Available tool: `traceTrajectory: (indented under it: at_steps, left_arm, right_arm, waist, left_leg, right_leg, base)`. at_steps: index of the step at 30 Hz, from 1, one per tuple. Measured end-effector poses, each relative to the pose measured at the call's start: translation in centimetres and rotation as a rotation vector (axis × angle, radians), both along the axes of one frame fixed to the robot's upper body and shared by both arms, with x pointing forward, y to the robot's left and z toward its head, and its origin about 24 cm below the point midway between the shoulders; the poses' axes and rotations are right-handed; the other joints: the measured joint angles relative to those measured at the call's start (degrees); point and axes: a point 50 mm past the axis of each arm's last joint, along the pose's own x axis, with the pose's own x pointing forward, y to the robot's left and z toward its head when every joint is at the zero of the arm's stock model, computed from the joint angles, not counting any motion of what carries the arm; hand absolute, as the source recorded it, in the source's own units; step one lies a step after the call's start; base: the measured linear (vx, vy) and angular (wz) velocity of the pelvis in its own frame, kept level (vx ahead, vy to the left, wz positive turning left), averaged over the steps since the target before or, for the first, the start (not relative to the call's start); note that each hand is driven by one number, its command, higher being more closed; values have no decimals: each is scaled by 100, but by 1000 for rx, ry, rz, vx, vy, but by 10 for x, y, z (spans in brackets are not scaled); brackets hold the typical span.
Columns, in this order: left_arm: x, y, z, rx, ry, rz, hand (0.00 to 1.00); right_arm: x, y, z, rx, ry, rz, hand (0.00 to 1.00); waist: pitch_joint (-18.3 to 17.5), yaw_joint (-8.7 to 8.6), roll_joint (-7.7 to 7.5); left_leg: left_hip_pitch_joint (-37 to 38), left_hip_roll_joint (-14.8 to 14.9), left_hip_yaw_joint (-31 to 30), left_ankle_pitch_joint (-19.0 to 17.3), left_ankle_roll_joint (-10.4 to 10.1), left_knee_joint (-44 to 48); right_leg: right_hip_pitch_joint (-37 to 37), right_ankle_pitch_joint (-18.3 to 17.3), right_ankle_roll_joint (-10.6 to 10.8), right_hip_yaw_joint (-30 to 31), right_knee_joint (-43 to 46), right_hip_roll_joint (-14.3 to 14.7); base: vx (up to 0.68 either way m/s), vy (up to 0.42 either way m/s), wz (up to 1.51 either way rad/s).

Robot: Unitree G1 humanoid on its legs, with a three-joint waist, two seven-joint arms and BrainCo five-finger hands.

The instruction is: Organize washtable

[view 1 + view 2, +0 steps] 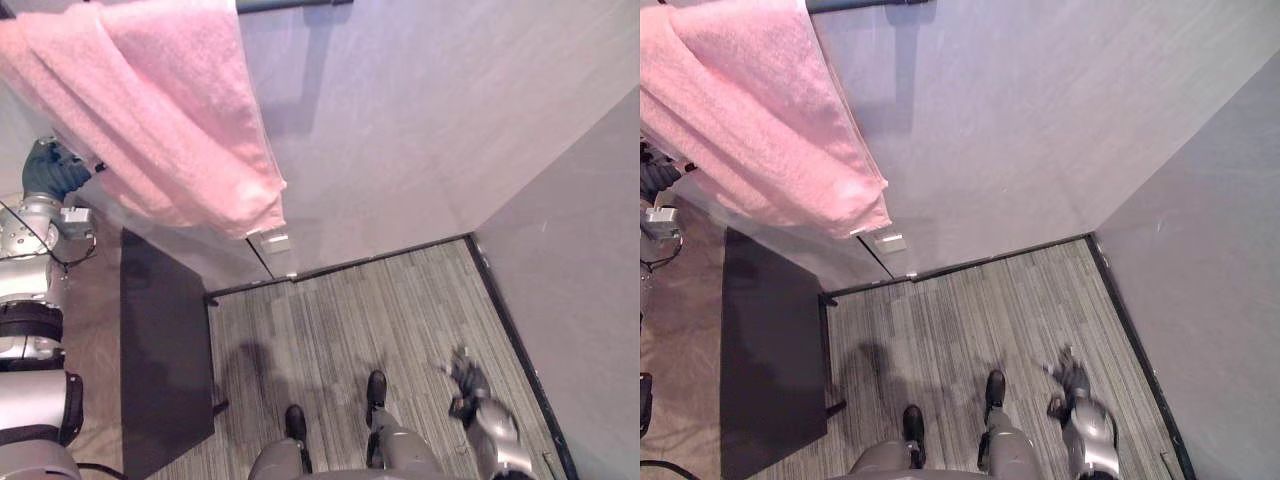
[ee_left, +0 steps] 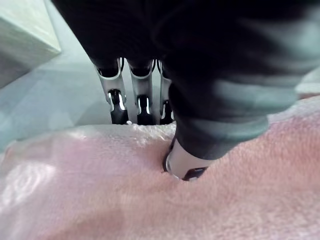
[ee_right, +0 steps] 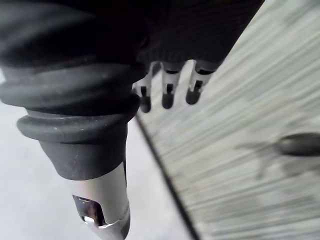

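Note:
A pink towel (image 1: 170, 110) hangs over a dark rail (image 1: 290, 5) high on the white wall. My left hand (image 1: 50, 170) is raised at the towel's left edge. In the left wrist view its fingers (image 2: 120, 100) go behind the towel (image 2: 150, 200) and the thumb (image 2: 185, 165) digs into the front of the cloth, pinching it. My right hand (image 1: 470, 385) hangs low at the lower right above the striped floor. Its fingers (image 3: 167, 90) are relaxed and hold nothing.
A dark flat panel (image 1: 165, 350) lies below the towel at the left. The white wall (image 1: 400, 130) meets a grey side wall (image 1: 580, 300) at the right. A small white fitting (image 1: 275, 240) sits on the wall under the towel's corner.

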Motion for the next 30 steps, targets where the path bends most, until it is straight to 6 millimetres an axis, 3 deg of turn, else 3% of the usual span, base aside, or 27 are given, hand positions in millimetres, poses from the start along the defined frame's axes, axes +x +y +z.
traceTrajectory:
  at_steps: [3,5,6,8,11,17,24,28,30]
  left_arm:
    - [5,-6,7,13,-11,-20,100]
    - [10,-11,15,20,-32,-34,100]
    - [11,-12,18,23,-40,-40,100]
    - [16,-18,28,28,-65,-56,100]
    - [20,-23,36,8,-97,-74,100]
    - [32,-43,42,-6,-129,-118,100]
    - [41,-58,47,-16,-156,-146,100]
    - [47,-72,61,-22,-195,-182,100]
    - [48,-73,58,-20,-188,-174,100]
  right_arm:
    - [45,14,62,-35,-265,105,0]
    - [77,30,123,-76,-483,231,0]
    - [83,33,136,-88,-523,258,0]
    - [104,46,183,-140,-652,365,0]
    - [120,69,223,-191,-744,466,0]
    - [149,102,286,-286,-819,522,0]
    - [163,108,313,-312,-809,473,0]
    - [170,110,337,-300,-808,418,0]
    - [173,115,337,-286,-786,405,0]
  waist:
    - [52,0,-73]
    - [117,46,-149]
    - [128,76,-169]
    - [233,94,-206]
    - [322,110,-209]
    - [432,148,-201]
    - [529,189,-182]
    - [634,305,-112]
    - [646,311,-92]
  left_leg:
    - [-35,11,38,0,0,52]
    - [-119,1,111,0,0,128]
    - [-161,0,121,-1,1,179]
    - [-225,-6,119,-4,2,284]
    - [-311,3,106,-18,18,426]
    - [-554,62,36,-28,24,676]
    - [-686,89,-100,-27,22,790]
    - [-862,97,-164,-19,24,889]
    - [-862,99,-165,-19,25,897]
  right_leg:
    - [-27,54,-23,48,-1,-16]
    - [-112,150,-30,157,-4,-29]
    - [-138,169,-27,169,-5,-35]
    - [-155,235,-42,179,-6,-53]
    - [-169,277,-42,179,-6,-61]
    - [-254,356,-53,136,-6,-67]
    - [-265,371,-42,27,-6,-57]
    - [-381,514,64,73,-4,-61]
    - [-379,560,109,152,-3,-70]
  base:
    - [-41,7,-8]
    - [-63,4,-14]
    - [-64,10,-9]
    - [-66,9,-1]
    - [-47,11,2]
    - [-29,19,5]
    - [-4,40,10]
    - [-15,73,5]
    - [-14,104,0]
